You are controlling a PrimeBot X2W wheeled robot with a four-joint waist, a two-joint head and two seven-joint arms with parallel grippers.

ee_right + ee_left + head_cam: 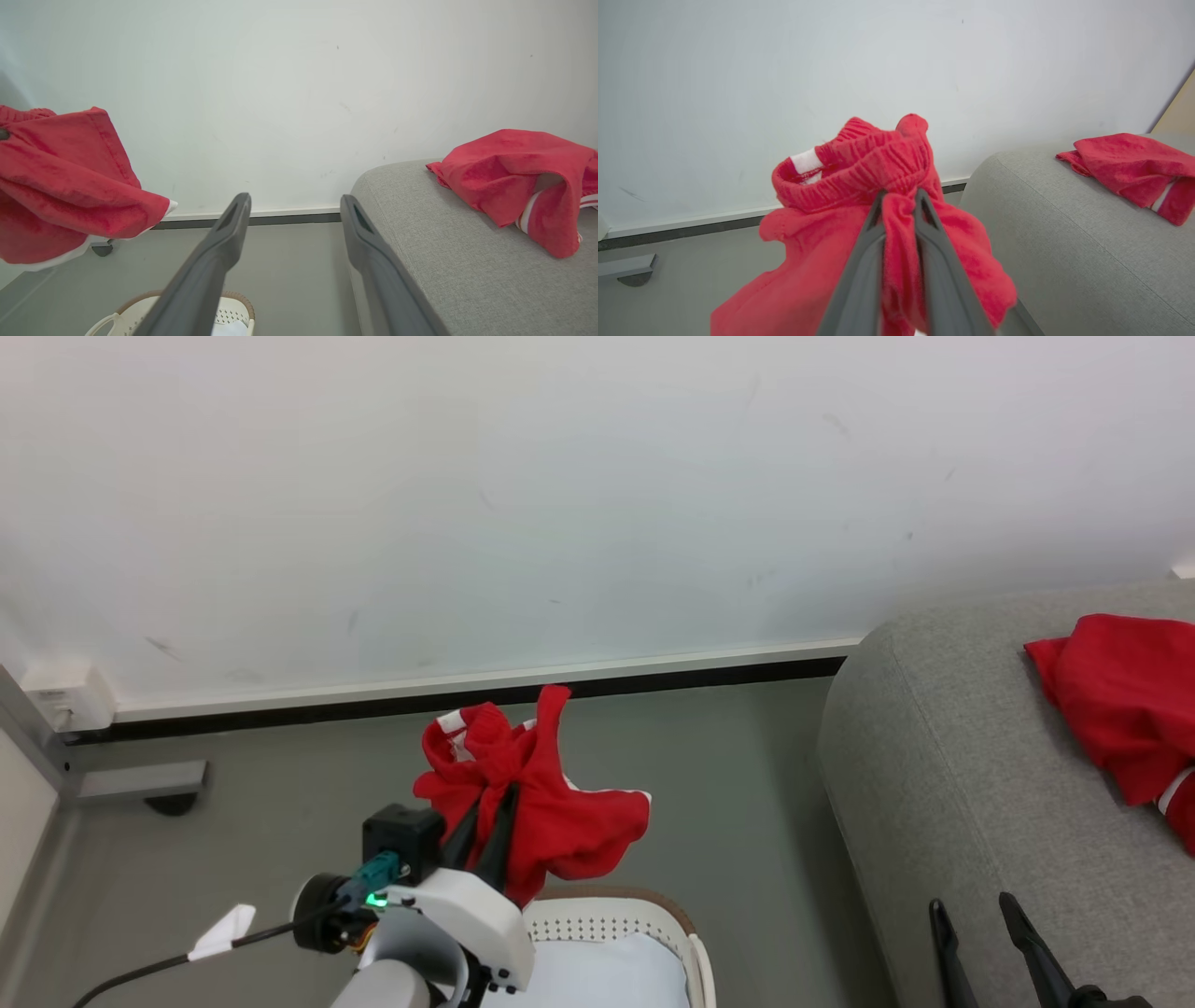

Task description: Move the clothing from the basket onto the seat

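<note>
The grey seat (943, 756) lies to the right of the left pincer (495, 803), across bare floor (728, 784) with nothing in the way. One red garment (1120, 709) rests on it. The left pincer is clamped on a second garment (560, 821), bunched and dangling above the basket (653, 915). The right pincer (969, 901), spread wide and empty, is nearer the seat.
</note>
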